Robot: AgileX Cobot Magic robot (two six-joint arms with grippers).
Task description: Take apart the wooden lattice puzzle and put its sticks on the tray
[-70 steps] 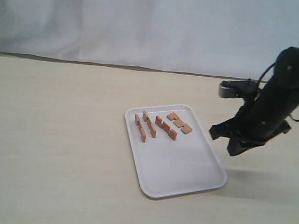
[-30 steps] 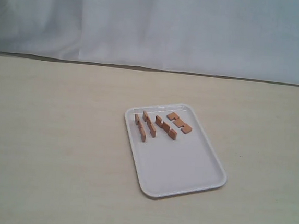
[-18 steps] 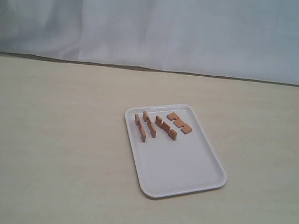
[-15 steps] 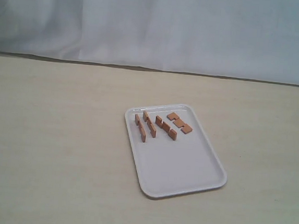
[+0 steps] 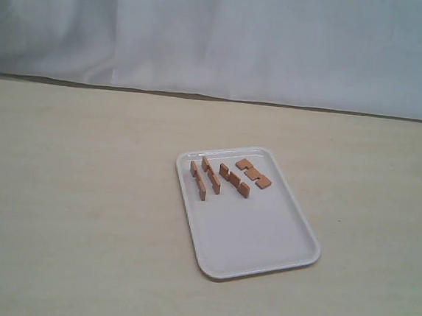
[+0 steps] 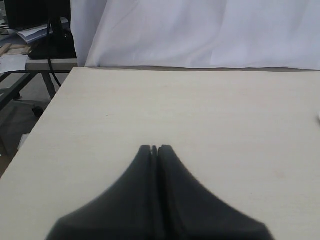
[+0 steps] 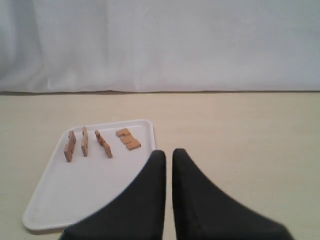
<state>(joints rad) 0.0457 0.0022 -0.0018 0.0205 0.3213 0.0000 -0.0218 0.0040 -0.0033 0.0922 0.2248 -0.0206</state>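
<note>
The white tray (image 5: 256, 236) lies right of the table's middle. At its far end are the four reddish-brown sticks, all apart: three stand on edge (image 5: 198, 180) (image 5: 211, 176) (image 5: 234, 180) and one lies flat (image 5: 252, 173). No crossed lattice shows anywhere. Neither arm appears in the exterior view. In the right wrist view my right gripper (image 7: 169, 152) is shut with only a thin slit and nothing in it, off the tray's (image 7: 85, 195) near right side, well back from the sticks (image 7: 84, 140). My left gripper (image 6: 155, 148) is shut and empty over bare table.
The pale wooden table (image 5: 82, 191) stretches to a white cloth backdrop (image 5: 221, 40). In the left wrist view the table's side edge (image 6: 47, 112) drops off toward a cluttered desk (image 6: 40, 47).
The right arm, which hung beside the tray's right side, has withdrawn out of the exterior view. The tray and sticks have not moved.
</note>
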